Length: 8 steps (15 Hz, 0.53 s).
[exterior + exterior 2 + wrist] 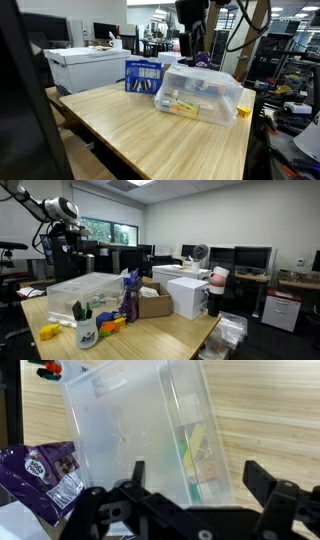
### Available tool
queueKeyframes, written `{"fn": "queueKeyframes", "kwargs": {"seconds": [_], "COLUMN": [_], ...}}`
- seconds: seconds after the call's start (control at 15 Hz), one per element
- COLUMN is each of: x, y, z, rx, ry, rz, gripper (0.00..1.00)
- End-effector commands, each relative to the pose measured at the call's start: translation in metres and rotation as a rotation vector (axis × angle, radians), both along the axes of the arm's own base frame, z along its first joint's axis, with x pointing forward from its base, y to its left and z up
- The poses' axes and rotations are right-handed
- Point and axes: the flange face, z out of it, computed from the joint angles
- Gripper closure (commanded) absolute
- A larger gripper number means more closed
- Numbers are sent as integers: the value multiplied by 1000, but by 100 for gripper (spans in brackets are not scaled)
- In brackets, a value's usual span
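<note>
Claw (195, 478) (jaws wide) hangs above a clear, item-filled plastic bin (120, 420).

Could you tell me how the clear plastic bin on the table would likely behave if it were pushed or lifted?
The clear plastic bin looks thin-walled and mostly empty, so probably light and a little flexible. Its small items lie along one side and may slide when tilted. On the smooth wooden table it would likely slide, not tip.
</note>
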Motion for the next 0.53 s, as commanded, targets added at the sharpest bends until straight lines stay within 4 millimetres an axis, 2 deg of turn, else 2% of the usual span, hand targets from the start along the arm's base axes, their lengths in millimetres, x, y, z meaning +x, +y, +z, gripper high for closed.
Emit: {"fn": "queueKeyframes", "kwargs": {"seconds": [0.0,0.47], "x": [29,59], "y": [19,49], "z": [-16,-31], "rx": [-61,-51], "ry": [60,41], "rz": [73,158], "gripper": [0,0]}}
